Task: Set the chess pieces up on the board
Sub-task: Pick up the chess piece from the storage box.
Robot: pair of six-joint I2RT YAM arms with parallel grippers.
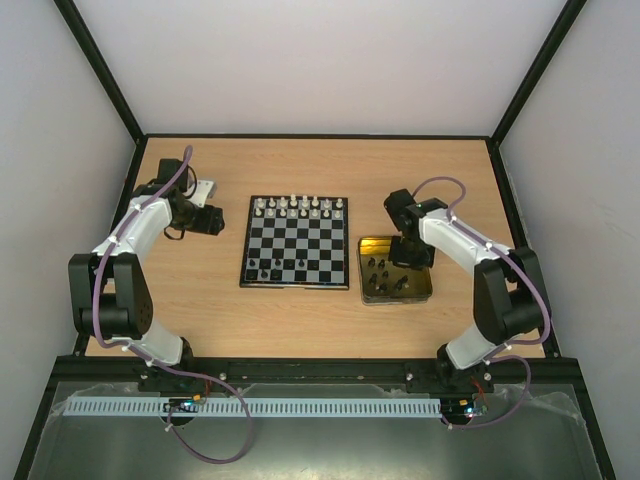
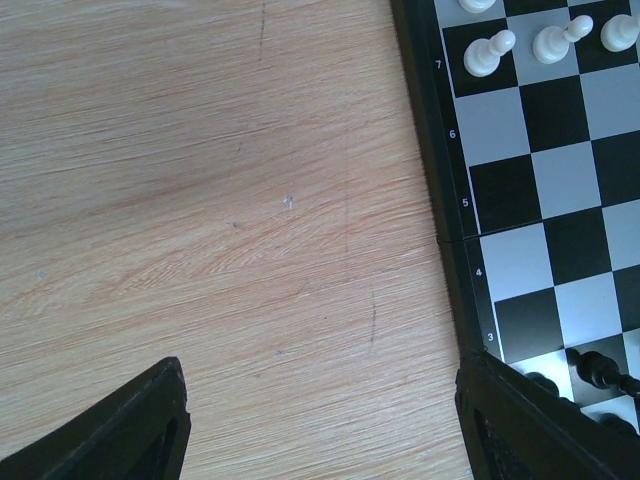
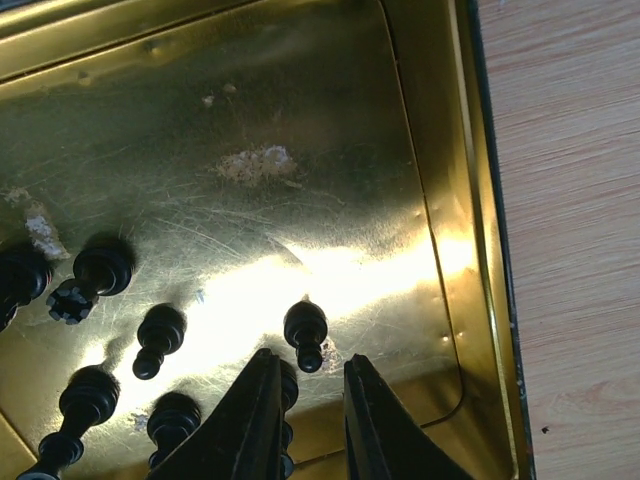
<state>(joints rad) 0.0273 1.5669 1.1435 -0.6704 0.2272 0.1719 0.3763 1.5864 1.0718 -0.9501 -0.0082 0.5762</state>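
Left jaws wide apart above the surface (image 2: 250, 200) — the board (image 2: 540, 200) edge under one tip. Right jaws narrowly apart over the tin (image 3: 430, 200) — a black piece (image 3: 289, 385) below their tips.

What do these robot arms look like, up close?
The left arm and right arm have white shells between chunky black joints, each trailed by a looping purple cable. The left gripper and right gripper end in two black, wedge-shaped fingers.
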